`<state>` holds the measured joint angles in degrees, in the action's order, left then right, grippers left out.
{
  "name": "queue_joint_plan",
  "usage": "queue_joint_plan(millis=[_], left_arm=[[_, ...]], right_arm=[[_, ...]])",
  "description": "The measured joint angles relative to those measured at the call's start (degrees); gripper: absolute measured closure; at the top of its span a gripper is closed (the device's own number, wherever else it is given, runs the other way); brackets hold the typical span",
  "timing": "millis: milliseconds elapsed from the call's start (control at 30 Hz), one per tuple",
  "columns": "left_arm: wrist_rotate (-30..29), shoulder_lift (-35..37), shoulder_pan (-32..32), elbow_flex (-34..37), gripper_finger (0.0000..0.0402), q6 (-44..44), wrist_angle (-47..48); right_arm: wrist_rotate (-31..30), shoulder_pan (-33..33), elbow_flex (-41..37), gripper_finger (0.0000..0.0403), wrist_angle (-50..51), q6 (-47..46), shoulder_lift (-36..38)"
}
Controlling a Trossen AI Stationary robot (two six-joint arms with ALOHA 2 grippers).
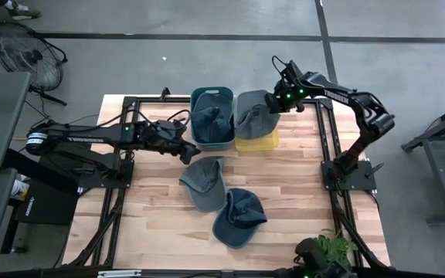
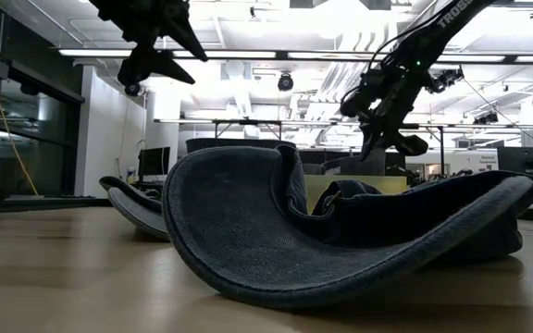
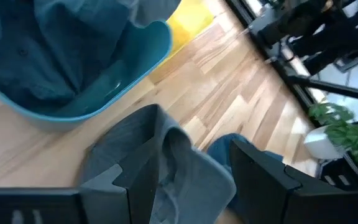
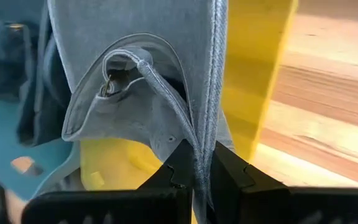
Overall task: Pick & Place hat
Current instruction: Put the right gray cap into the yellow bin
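High view: my right gripper (image 1: 272,103) pinches a grey hat (image 1: 253,114) over the yellow bin (image 1: 259,141); my left gripper (image 1: 185,150), half open, hangs beside the blue bin (image 1: 212,116).

The right claw (image 1: 271,103) holds a hat (image 1: 252,114) over the bin (image 1: 257,141). Left of it stands the tub (image 1: 212,116); two hats (image 1: 203,182) (image 1: 239,217) lie on the counter (image 1: 300,201) below the left claw (image 1: 185,151).

High view: overhead, facing straight down on the whole tabletop (image 1: 284,185). Low view: at tabletop level, facing across — very near a dark hat (image 2: 340,250). Each wrist view looks forward past its own fingers at close range; both share the teal bin (image 3: 104,93) and yellow bin (image 4: 253,93).
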<state>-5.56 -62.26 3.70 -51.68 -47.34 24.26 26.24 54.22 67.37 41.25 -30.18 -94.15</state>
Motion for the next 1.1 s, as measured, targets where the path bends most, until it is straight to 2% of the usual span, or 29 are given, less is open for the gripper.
queue_joint_plan(millis=[367, 633, 833, 1100], left_arm=[[3.0, -4.3, 0.0, 0.0, 0.0211, -1.2, -2.4], [3.0, -4.4, 0.0, 0.0, 0.0211, -0.5, -4.7], [4.3, -4.4, 0.0, 0.0, 0.0211, -0.5, -4.7], [4.6, -4.4, 0.0, 0.0, 0.0211, -0.5, -4.6]], right_arm=[[-2.5, -3.2, 0.0, 0.0372, 0.4, -2.3, 0.0], [-4.8, -4.1, 0.0, 0.0367, -0.1, -2.6, 0.0], [-6.2, -4.0, 0.0, 0.03, 1.4, -1.9, 0.0], [-3.8, -3.9, 0.0, 0.02, 1.3, 1.3, 0.1]])
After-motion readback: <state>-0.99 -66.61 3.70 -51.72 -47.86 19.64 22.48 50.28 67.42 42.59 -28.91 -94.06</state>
